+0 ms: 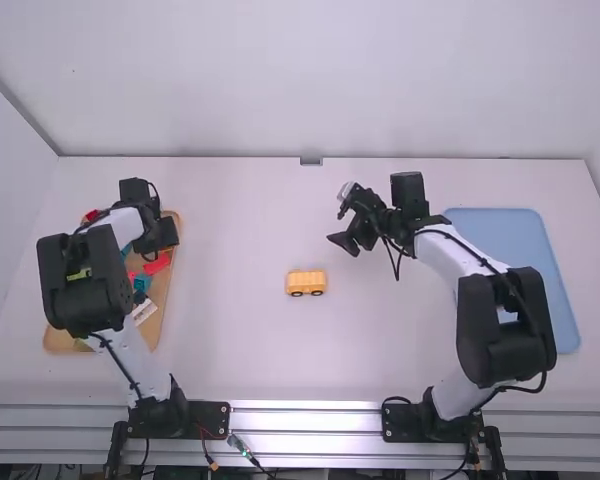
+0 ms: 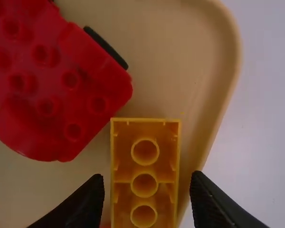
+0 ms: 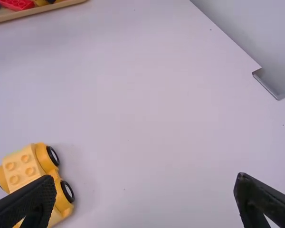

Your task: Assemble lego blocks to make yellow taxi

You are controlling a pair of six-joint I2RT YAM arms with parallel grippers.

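Lying in tan tray (image 2: pixel 180 57): orange block (image 2: pixel 145 185), red piece (image 2: pixel 61 90); left claw (image 1: pixel 160 242) parted above, right claw (image 1: pixel 340 226) parted.

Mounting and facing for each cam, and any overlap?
High view: fixed above and behind the arms, looking forward and down on the table; left arm and right arm show.
Left wrist view: on that arm's wrist, looking down into the tray at a yellow-orange block; left pincer at the bottom edge.
Right wrist view: on that wrist, looking down and across towards the tray; right pincer at the bottom edge.
Shared: high and right wrist views both show the wheeled yellow build.
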